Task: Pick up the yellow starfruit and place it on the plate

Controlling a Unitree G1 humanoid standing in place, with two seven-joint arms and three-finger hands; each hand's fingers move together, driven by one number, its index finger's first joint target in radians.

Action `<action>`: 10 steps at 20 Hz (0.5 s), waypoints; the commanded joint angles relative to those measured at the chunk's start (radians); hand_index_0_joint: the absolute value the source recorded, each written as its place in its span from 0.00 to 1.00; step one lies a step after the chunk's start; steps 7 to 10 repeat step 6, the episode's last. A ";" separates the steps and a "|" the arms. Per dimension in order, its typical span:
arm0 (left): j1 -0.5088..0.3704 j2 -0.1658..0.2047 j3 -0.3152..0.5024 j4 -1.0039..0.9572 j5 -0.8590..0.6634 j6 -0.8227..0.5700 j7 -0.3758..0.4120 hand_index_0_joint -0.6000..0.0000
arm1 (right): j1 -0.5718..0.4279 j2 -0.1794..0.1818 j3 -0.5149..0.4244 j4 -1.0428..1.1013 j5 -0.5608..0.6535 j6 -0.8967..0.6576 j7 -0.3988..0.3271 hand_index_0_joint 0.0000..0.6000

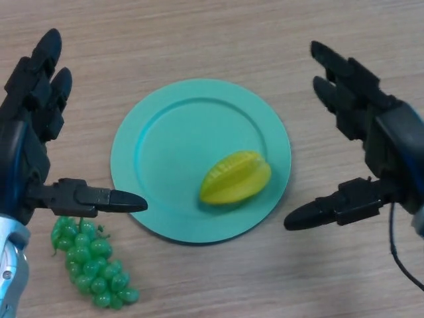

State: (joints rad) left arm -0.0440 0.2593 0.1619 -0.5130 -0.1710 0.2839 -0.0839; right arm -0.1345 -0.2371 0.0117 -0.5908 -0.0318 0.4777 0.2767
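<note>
The left hand (30, 126) hangs over the bench (199, 33) at the left edge, its fingers (46, 63) straight and spread from the thumb, holding nothing. Just below its thumb lie green grapes (93, 265) on the bench, near the plate's lower left rim. The teal plate (152, 146) sits in the middle, and the starfruit (235, 177) lies on it, right of its centre. The right hand (381, 142) is beside the plate's right rim, fingers likewise straight and spread, empty.
</note>
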 commanded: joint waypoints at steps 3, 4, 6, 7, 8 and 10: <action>-0.010 0.023 0.070 -0.073 -0.036 -0.119 0.040 1.00 | 0.028 -0.015 -0.035 -0.075 -0.005 -0.168 -0.001 0.00; -0.009 0.026 0.076 -0.078 -0.037 -0.108 0.041 1.00 | 0.028 -0.009 -0.025 -0.084 0.004 -0.146 -0.009 0.00; -0.015 0.028 0.078 -0.074 -0.027 -0.096 0.053 1.00 | 0.013 -0.006 -0.015 -0.089 0.009 -0.120 -0.024 0.00; -0.015 0.028 0.078 -0.074 -0.027 -0.096 0.053 1.00 | 0.013 -0.006 -0.015 -0.089 0.009 -0.120 -0.024 0.00; -0.015 0.028 0.078 -0.074 -0.027 -0.096 0.053 1.00 | 0.013 -0.006 -0.015 -0.089 0.009 -0.120 -0.024 0.00; -0.015 0.028 0.078 -0.074 -0.027 -0.096 0.053 1.00 | 0.013 -0.006 -0.015 -0.089 0.009 -0.120 -0.024 0.00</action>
